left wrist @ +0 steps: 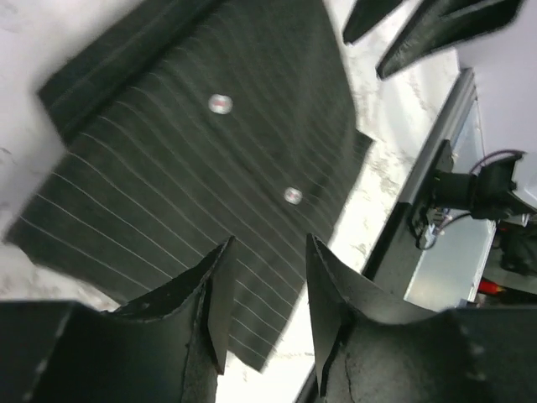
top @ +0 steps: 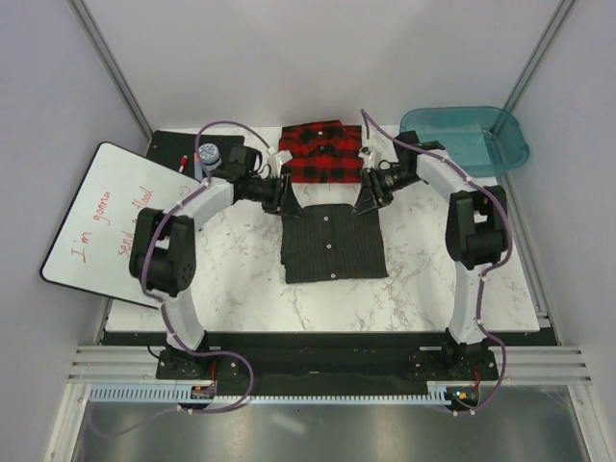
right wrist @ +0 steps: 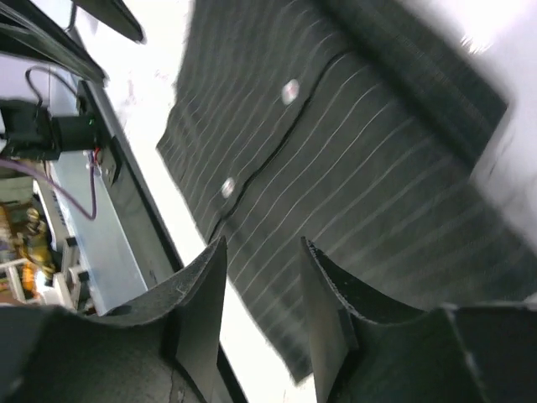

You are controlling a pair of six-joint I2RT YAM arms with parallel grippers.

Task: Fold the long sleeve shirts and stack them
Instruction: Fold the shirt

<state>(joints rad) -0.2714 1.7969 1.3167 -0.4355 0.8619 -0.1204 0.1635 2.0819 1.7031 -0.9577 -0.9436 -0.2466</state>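
Observation:
The dark pinstriped shirt [top: 332, 241] lies folded into a rectangle, buttons up, in the middle of the marble table. Just behind it lies the red-and-black plaid shirt [top: 320, 152], also folded. My left gripper [top: 285, 197] hovers at the dark shirt's far left corner and my right gripper [top: 369, 197] at its far right corner. In the left wrist view the left gripper [left wrist: 270, 243] stands open above the pinstriped shirt [left wrist: 193, 168], nothing between its fingers. The right gripper [right wrist: 264, 243] is likewise open and empty over the same cloth [right wrist: 352, 151].
A teal plastic tub [top: 467, 135] stands at the back right corner. A whiteboard [top: 111, 217] with red writing leans over the table's left edge, with a black pad [top: 173, 149] behind it. White walls close in the back and sides.

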